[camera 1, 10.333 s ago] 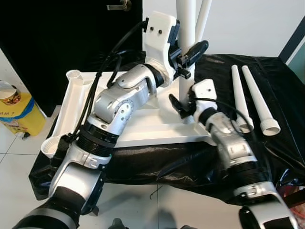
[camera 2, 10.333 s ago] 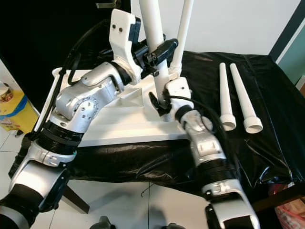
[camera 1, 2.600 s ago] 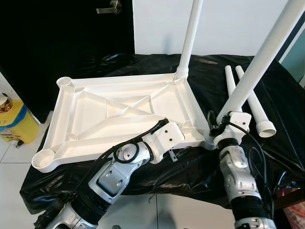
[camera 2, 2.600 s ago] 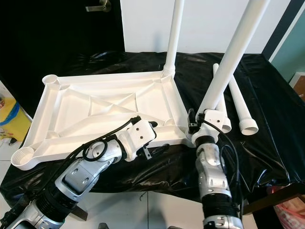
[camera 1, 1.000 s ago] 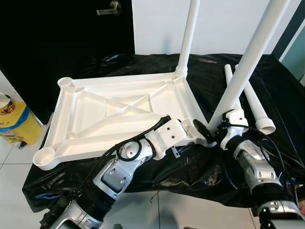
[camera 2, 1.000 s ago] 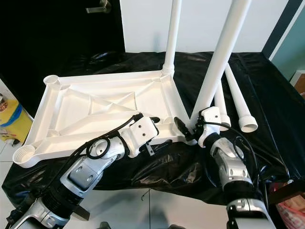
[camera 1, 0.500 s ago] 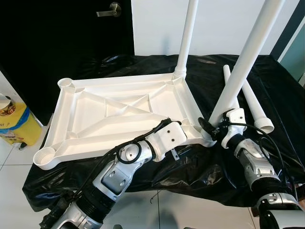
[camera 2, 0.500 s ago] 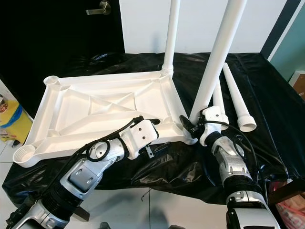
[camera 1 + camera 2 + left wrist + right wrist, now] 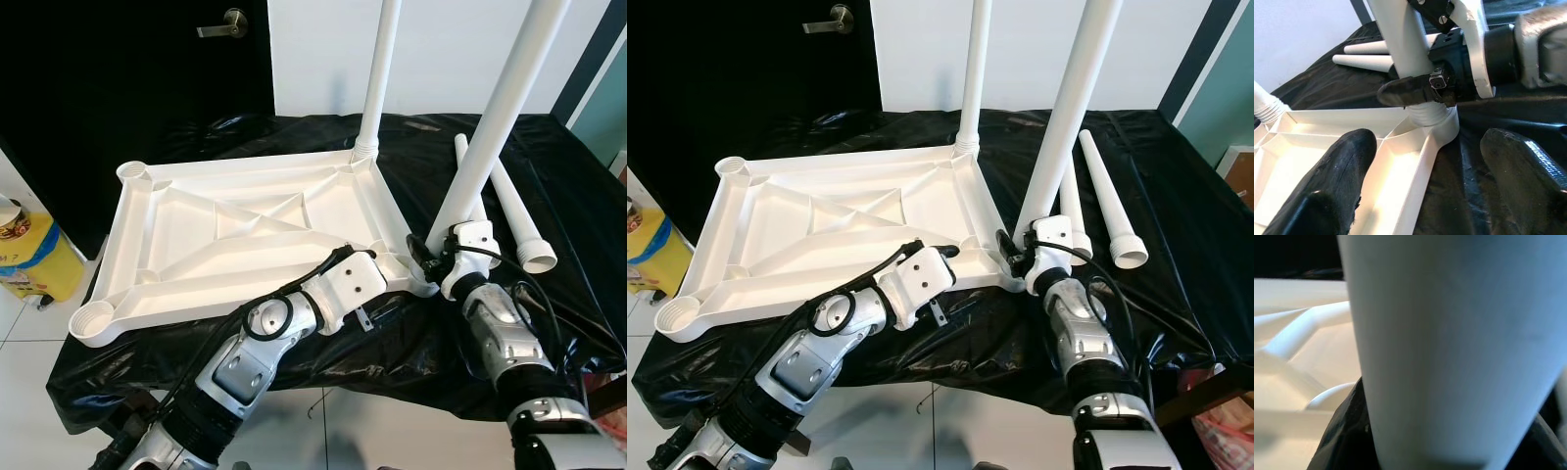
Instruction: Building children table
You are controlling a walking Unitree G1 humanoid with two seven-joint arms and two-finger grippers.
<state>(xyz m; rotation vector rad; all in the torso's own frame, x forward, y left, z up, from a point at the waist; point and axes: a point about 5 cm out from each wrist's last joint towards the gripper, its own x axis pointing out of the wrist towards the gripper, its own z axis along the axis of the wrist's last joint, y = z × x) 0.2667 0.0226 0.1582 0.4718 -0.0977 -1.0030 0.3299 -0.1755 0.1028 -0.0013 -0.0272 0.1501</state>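
A white tabletop (image 9: 245,235) lies upside down on a black-covered surface (image 9: 568,166). One white leg (image 9: 377,78) stands upright in its far right corner socket. A second leg (image 9: 495,117) stands slightly tilted in the near right corner socket, and my right gripper (image 9: 1021,251) is shut around its base. One black finger (image 9: 1410,90) of that gripper lies across the leg just above the socket. My left gripper (image 9: 1425,166) is open low by the same corner, with the tabletop's rim between its fingers. Two loose legs (image 9: 519,220) lie to the right.
A yellow bin (image 9: 29,259) stands on the tiled floor at the left. A black door with a handle (image 9: 223,24) and a white wall are behind. The near edge of the covered surface runs beneath both forearms.
The near leg stands a little more upright than a second ago, and my right forearm has swung in closer beneath it. The left arm has hardly moved.
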